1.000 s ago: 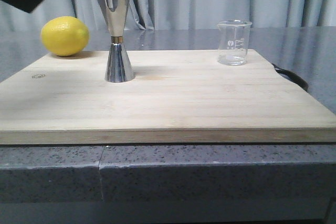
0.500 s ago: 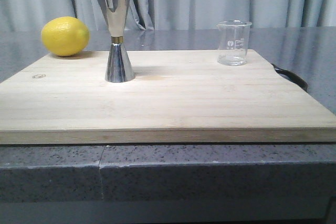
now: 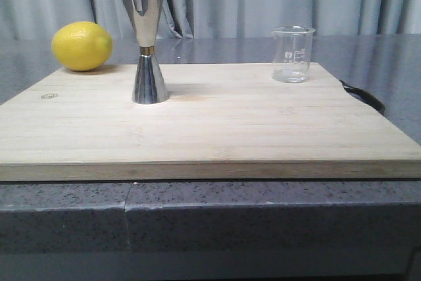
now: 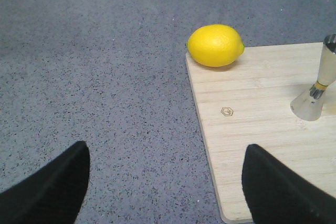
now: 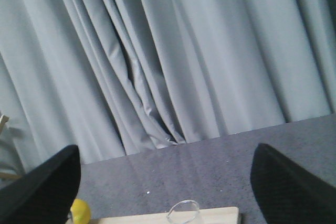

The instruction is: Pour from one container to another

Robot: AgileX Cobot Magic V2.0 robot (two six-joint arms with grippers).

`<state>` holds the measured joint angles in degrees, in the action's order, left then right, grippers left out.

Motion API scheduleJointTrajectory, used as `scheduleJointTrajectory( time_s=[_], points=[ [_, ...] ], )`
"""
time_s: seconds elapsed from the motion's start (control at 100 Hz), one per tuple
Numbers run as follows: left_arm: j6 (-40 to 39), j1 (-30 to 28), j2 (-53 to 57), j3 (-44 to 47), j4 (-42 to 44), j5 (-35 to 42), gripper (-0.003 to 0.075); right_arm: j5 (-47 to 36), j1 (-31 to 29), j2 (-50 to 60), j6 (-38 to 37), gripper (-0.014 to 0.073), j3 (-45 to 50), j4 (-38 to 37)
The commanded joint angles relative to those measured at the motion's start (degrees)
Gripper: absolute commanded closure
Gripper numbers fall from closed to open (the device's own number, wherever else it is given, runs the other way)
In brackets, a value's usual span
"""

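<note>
Overhead, the left gripper [image 4: 165, 182] has its dark fingers [image 4: 50, 190] spread wide with nothing between them, hanging above the speckled grey worktop [image 4: 105, 77] at the edge of the pale wooden cutting board [image 4: 262, 145]. Beyond them the yellow lemon [image 4: 215, 45] sits on the board's corner, the steel hourglass jigger [image 4: 317, 90] upright off to one side. The right gripper [image 5: 165, 182] fingers [image 5: 294, 182] are likewise wide and empty, facing the grey curtain [image 5: 184, 51]; just between and below them peeks the rim of the small clear glass beaker [image 5: 185, 211], standing upright on the board's far right corner [image 3: 293, 54].
</note>
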<state>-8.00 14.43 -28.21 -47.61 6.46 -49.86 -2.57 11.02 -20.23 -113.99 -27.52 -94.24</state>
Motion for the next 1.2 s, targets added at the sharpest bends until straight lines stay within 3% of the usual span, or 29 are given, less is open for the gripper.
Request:
scheduleJointTrajectory(
  time_s=[0.0,0.15,0.27,0.47,0.67,0.72,1.19],
  points=[
    [-0.9,0.3,0.8,0.5,0.5,6.7,0.0176,4.6,-0.1,0.5,-0.2,-0.0003,-0.6,0.3],
    [-0.9,0.3,0.8,1.9,0.5,7.5,0.0178,6.0,-0.1,0.7,-0.2,0.0006,0.0,0.3],
    [-0.9,0.3,0.8,2.3,0.4,7.7,0.0248,6.1,-0.1,0.7,-0.2,0.0152,0.0,0.3],
    [-0.9,0.3,0.8,2.3,0.4,8.3,0.0472,6.0,-0.1,0.7,-0.2,0.0482,0.0,0.3],
    [-0.9,0.3,0.8,2.3,0.3,8.3,0.0699,6.0,-0.1,0.7,-0.2,0.0643,0.0,0.3],
    [-0.9,0.3,0.8,2.3,0.3,8.4,0.0741,6.0,-0.1,0.7,-0.2,0.0657,0.0,0.3],
    [-0.9,0.3,0.8,2.3,0.3,10.9,0.0739,6.3,-0.1,0.7,-0.2,0.0659,0.3,0.3]
  ],
)
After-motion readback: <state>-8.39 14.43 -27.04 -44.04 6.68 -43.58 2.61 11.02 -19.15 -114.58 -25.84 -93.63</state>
